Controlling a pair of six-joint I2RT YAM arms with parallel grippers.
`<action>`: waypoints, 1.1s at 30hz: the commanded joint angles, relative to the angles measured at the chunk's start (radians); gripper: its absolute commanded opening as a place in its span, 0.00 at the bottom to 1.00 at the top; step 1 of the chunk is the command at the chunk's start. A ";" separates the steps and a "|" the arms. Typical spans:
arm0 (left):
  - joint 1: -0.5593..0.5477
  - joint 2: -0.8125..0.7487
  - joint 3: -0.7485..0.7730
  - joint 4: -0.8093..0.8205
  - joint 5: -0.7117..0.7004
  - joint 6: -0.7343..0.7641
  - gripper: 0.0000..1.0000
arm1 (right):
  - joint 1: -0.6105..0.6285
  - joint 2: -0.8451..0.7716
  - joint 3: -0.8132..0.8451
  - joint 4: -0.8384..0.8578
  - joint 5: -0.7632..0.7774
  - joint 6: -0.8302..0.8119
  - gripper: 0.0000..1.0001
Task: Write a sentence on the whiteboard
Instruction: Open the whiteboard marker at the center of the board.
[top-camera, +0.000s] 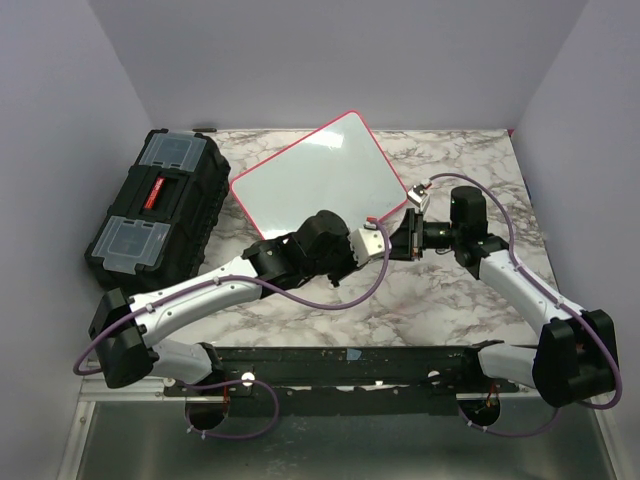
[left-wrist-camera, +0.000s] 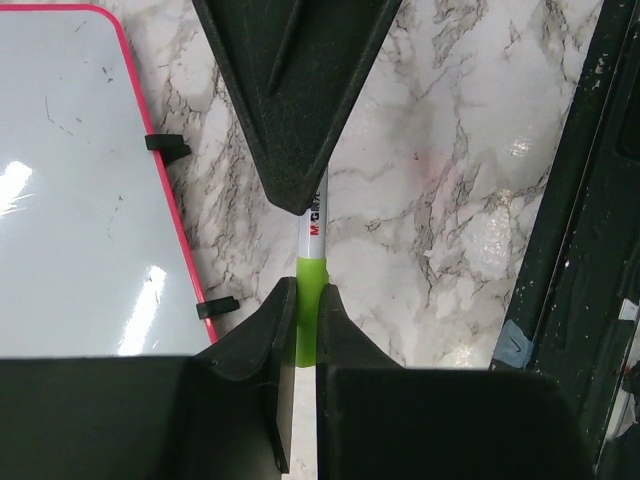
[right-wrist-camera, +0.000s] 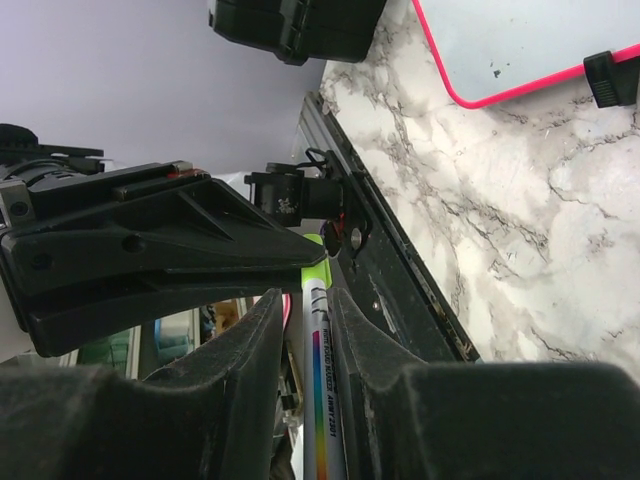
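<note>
Just nearside of the whiteboard (top-camera: 320, 180), which lies on the marble table (top-camera: 440, 300), the left gripper (left-wrist-camera: 308, 305) clamps a marker (left-wrist-camera: 314, 228). The right gripper (right-wrist-camera: 305, 300) is narrow around its barrel, grip unclear. A black toolbox (top-camera: 150, 215) sits left of the board, with lilac-grey walls (top-camera: 330, 60) beyond.

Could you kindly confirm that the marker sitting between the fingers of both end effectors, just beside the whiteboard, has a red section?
Not quite: the marker has a green section, not a red one, as the left wrist view shows. It does sit between the fingers of the left end effector and the right end effector, just beside the whiteboard.
</note>
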 joint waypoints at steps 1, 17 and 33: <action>0.004 -0.028 0.032 -0.030 0.031 0.017 0.00 | 0.010 0.007 0.033 -0.008 -0.034 -0.013 0.29; 0.004 -0.033 0.049 -0.061 0.038 0.037 0.00 | 0.037 0.005 0.032 -0.003 -0.052 -0.016 0.30; 0.004 -0.032 0.071 -0.092 0.049 0.057 0.00 | 0.078 0.017 0.042 -0.020 -0.055 -0.046 0.27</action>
